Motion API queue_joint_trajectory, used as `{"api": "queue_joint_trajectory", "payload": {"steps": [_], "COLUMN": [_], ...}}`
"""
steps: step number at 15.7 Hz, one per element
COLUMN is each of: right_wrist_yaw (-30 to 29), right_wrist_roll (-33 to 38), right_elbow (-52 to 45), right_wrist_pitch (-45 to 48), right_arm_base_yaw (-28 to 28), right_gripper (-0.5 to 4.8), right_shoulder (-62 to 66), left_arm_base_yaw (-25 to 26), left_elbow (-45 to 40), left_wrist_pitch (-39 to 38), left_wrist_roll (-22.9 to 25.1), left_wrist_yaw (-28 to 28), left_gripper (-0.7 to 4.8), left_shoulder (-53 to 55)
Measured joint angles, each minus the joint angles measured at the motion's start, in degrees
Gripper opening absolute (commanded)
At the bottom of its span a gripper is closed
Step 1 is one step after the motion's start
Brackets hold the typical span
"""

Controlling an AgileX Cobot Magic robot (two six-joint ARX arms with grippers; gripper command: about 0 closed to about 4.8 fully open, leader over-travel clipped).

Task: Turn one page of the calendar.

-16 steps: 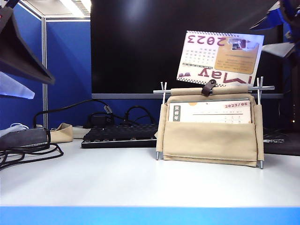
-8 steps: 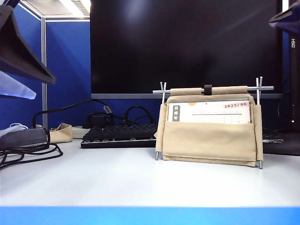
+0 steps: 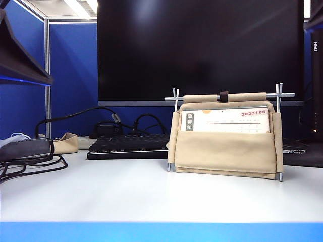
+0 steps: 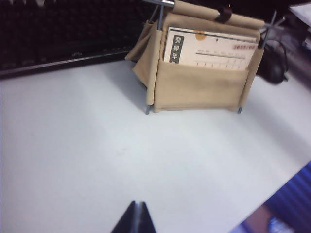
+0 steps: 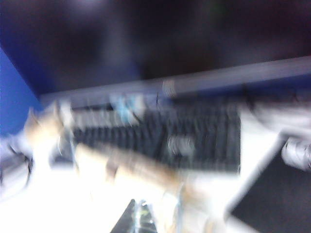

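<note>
Exterior view: calendar [image 3: 225,135] upright, showing 2023/06; left pincer [image 4: 136,206], right pincer [image 5: 137,206] closed.

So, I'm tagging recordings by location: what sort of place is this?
Most likely an office cubicle desk: blue partition walls, a large dark monitor with a black keyboard, and a desk calendar.

White table [image 3: 126,196] under calendar [image 3: 225,151], keyboard [image 3: 128,146], cables [image 3: 30,164]
</note>
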Motion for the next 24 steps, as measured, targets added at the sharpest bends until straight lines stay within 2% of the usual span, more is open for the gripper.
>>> {"api": "queue_joint_trajectory", "payload": {"steps": [1,3,6,7,9,12,17,24], "right_wrist_yaw": [2.10,6.23,22.60,25.90,29.99,31.36,35.32,35.50], "right_wrist_roll": [-2.36,-3.13,-2.97,-2.40,-1.68,-1.55,-1.55,-1.55], "right_elbow": [-0.98,-6.16,-21.59,-25.07,-29.55,-32.89,-34.27,-34.27], "right_wrist_pitch": [-5.51,-7.26,-7.91,-8.26,-8.76,-8.37,-12.41,-14.32], "right_arm_base_yaw": [4.13,11.19,26.16,28.85,30.91,30.84,30.71,30.69], "right_gripper": [-0.09,-0.09,-0.09,-0.09,-0.08,-0.08,-0.08,-0.09], "right_shoulder": [-3.28,-9.99,-25.42,-28.68,-33.35,-36.28,-36.09,-36.09], "left_arm_base_yaw": [0.00,0.02,0.02,0.02,0.02,0.02,0.02,0.02], "left_elbow": [0.00,-0.04,-0.48,-1.16,-3.19,-7.67,-10.80,-10.88], "left_wrist_pitch": [0.07,2.03,5.57,5.14,4.98,6.62,8.79,7.43], "left_wrist_roll": [2.97,5.40,6.14,6.14,5.92,5.92,5.95,5.92], "left_wrist_yaw": [0.00,-0.02,-4.15,-4.15,-2.75,-2.71,-10.38,-10.45], "left_gripper": [-0.06,-0.06,-0.06,-0.06,-0.06,-0.06,-0.06,-0.04], "left_shoulder": [-0.07,-0.07,0.42,0.52,0.70,0.70,0.70,0.68]}}
